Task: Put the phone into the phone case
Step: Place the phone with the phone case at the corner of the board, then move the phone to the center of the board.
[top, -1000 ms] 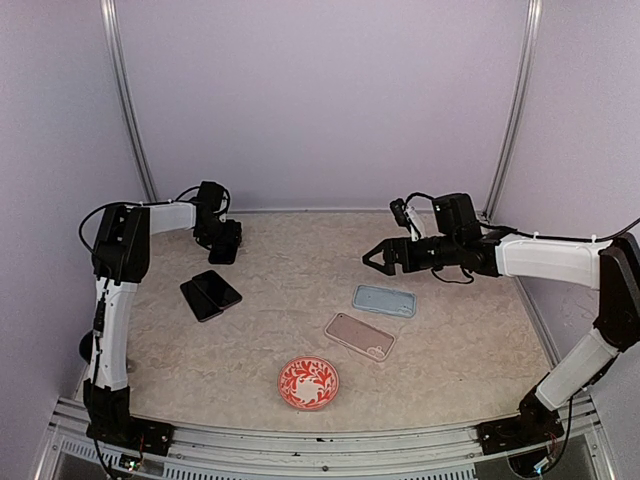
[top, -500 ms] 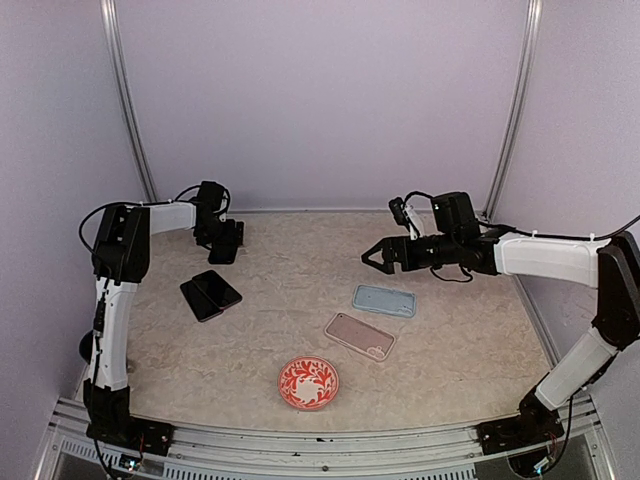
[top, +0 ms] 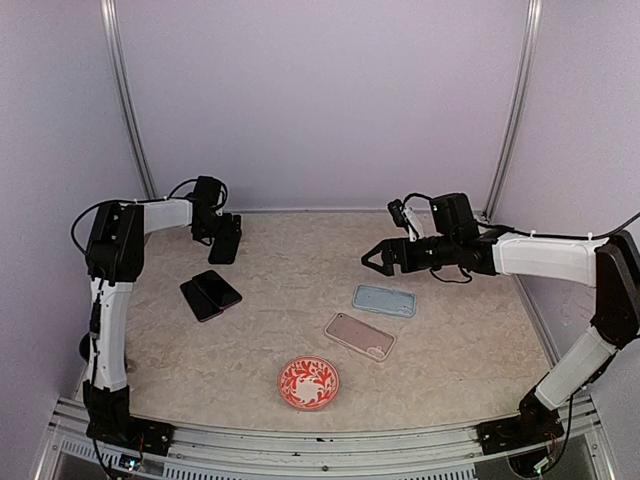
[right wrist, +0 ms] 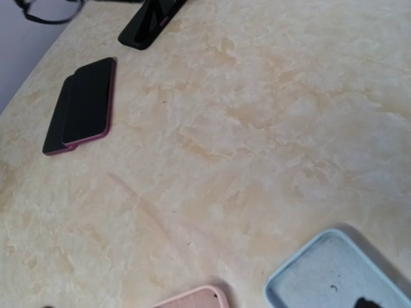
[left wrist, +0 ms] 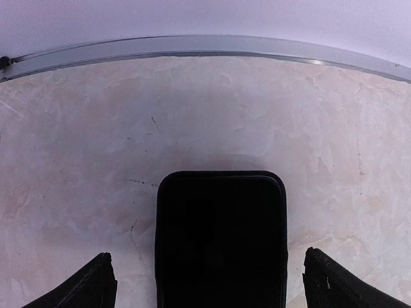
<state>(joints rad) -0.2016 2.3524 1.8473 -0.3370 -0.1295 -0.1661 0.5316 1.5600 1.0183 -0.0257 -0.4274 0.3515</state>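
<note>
Pale lilac walls close in a marbled cream surface (top: pixel 260 340). At its far left corner the left arm (top: pixel 165 213) hangs over a black phone (left wrist: pixel 221 218). Over the last second the left jaws have spread from partly open to fully open, and the wrist has shifted a little toward the far edge. Their tips now stand clear on either side of the phone and do not touch it.

As I read it, nothing is held and the carry toward a case has not begun. The phone lies face up on the surface. Its long axis runs from near to far, and its rounded short end points at the rail (left wrist: pixel 205 45) along the far edge. The jaws straddle its long sides, which suits a pinch across the width.

The right arm (top: pixel 540 255) reaches in from the right with the right jaws spread and empty, hanging above the surface. Below them, right of centre, lie a light-blue case (top: pixel 384 300) and a pink case (top: pixel 359 336), both well apart from the phone. A pair of dark phones (top: pixel 210 293) overlaps near the left edge. A red plate (top: pixel 308 383) sits toward the near edge.
</note>
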